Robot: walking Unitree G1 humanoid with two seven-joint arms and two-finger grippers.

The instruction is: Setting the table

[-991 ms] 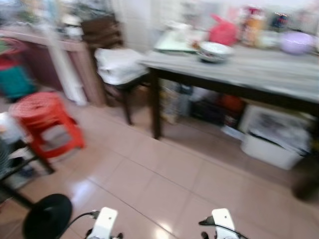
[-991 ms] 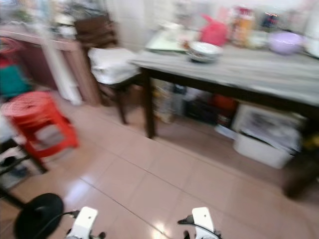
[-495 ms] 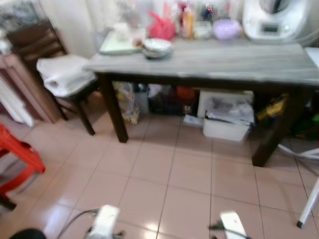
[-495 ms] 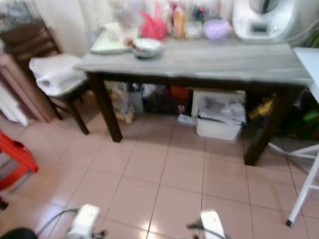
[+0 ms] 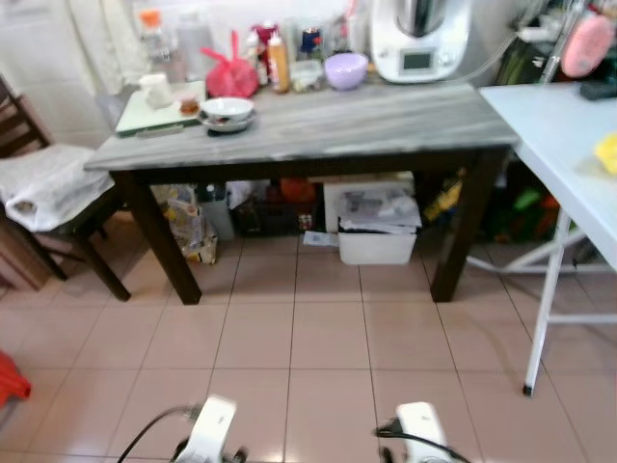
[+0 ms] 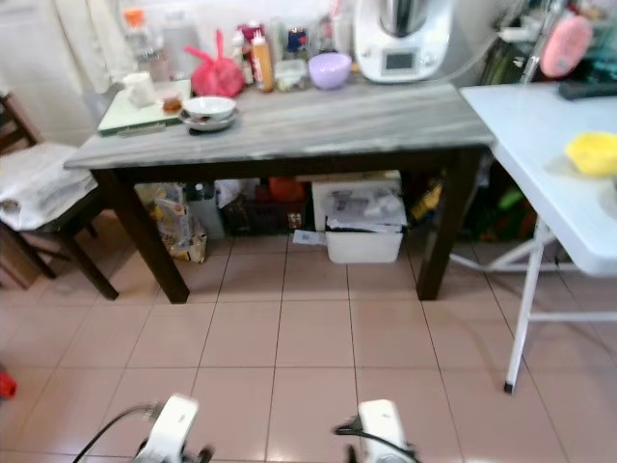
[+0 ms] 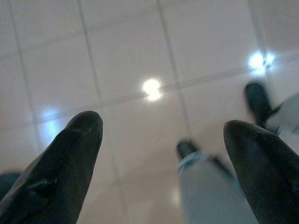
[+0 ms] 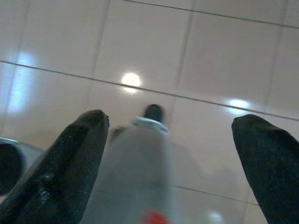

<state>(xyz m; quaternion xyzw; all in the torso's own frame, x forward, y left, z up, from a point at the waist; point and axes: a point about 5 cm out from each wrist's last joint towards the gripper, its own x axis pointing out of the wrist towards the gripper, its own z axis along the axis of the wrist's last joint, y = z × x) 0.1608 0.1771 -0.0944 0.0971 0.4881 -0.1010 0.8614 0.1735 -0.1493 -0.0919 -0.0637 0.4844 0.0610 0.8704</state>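
I see a grey-topped dark-legged table [image 5: 318, 125] on pink floor tiles [image 5: 318, 338], a white folding table [image 5: 559, 145] beside its right end, a chair [image 5: 58, 203] at its left end.

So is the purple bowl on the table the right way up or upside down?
Right way up. The purple bowl stands on its narrow base at the back of the wooden table, with its wide rim on top.

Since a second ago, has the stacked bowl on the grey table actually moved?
No. The bowl still sits by the green tray at the table's left end; the camera turned, shifting the whole picture.
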